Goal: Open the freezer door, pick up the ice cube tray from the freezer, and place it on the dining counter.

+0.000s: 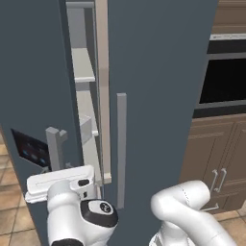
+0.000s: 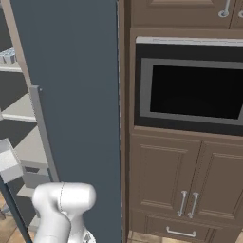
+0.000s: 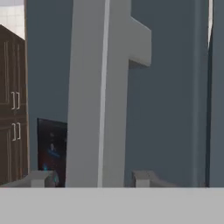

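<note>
1. Reaching for the handle (image 3: 103, 92) of the freezer door (image 1: 29, 86), the arm's gripper (image 3: 94, 178) has its two fingertips spread, one on each side of the grey bar, with no visible squeeze on it.

2. From the left base view, the door stands partly ajar: a gap between it and the wider door (image 1: 158, 96) shows the freezer (image 1: 81, 67) interior, with pale shelves stacked one above another.

3. The door's black display panel (image 1: 31, 150) glows blue just beside the handle, low on the door face and close to the robot's hand.

4. At the top left edge of the right base view, a pale, ridged object (image 2: 7, 56) sits on an upper shelf; it may be the ice cube tray, but too little of it shows to say for certain.

5. Judged from these views, the task is in its first stage. The door is cracked open but likely not wide enough for an easy reach inside.

6. Left to do: swing the door fully open, lift the tray off its shelf, drive to the dining counter and set it down.

7. An oven (image 2: 190, 88) and brown cabinets (image 2: 185, 185) flank the fridge on the right.
</note>
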